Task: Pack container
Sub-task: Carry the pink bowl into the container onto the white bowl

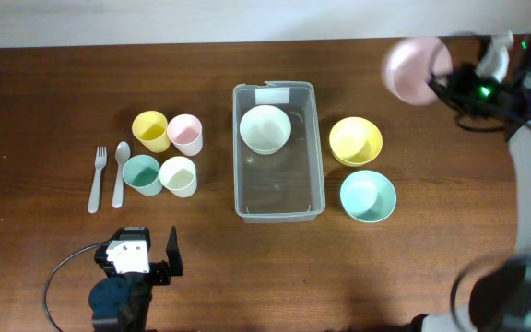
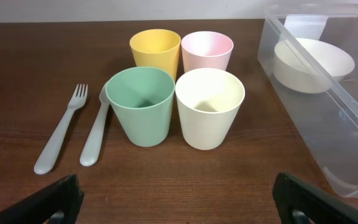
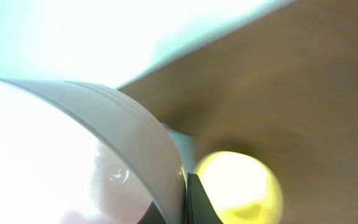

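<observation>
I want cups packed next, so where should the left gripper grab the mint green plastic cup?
Probably take the mint green plastic cup by its near rim, from above, one finger inside. It stands upright and open; the cream plastic cup, yellow plastic cup and pale grey spoon crowd its other sides.

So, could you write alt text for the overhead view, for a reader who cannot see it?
The right gripper holds a pink bowl at upper right; the clear container in the middle holds one white bowl. A yellow bowl and a teal bowl sit right of it, four cups, fork and spoon left.
</observation>
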Action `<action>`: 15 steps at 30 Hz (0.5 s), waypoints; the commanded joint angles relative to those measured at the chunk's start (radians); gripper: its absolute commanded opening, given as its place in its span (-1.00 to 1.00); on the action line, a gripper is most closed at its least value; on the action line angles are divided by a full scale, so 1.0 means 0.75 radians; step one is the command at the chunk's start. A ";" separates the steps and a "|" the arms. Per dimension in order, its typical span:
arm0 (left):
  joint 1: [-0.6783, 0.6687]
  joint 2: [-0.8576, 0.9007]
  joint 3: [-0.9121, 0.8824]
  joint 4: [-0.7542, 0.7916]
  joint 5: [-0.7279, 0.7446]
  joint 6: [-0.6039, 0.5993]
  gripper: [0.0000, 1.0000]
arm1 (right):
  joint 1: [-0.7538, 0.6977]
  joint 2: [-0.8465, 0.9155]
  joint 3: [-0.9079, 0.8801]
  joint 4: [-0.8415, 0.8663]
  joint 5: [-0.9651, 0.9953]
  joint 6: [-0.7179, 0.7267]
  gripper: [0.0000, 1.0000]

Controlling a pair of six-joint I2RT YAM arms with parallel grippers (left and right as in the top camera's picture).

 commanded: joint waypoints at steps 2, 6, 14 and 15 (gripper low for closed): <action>-0.005 -0.007 -0.007 0.005 0.014 0.011 1.00 | 0.395 -0.022 0.045 0.007 0.158 -0.037 -0.92; -0.005 -0.007 -0.007 0.005 0.014 0.011 0.99 | 0.664 0.125 0.045 0.016 0.453 -0.037 -0.92; -0.005 -0.007 -0.007 0.005 0.014 0.011 1.00 | 0.767 0.553 0.045 0.224 0.352 -0.035 -0.93; -0.005 -0.007 -0.007 0.005 0.014 0.011 1.00 | 0.768 0.583 0.045 0.226 0.350 -0.016 -0.92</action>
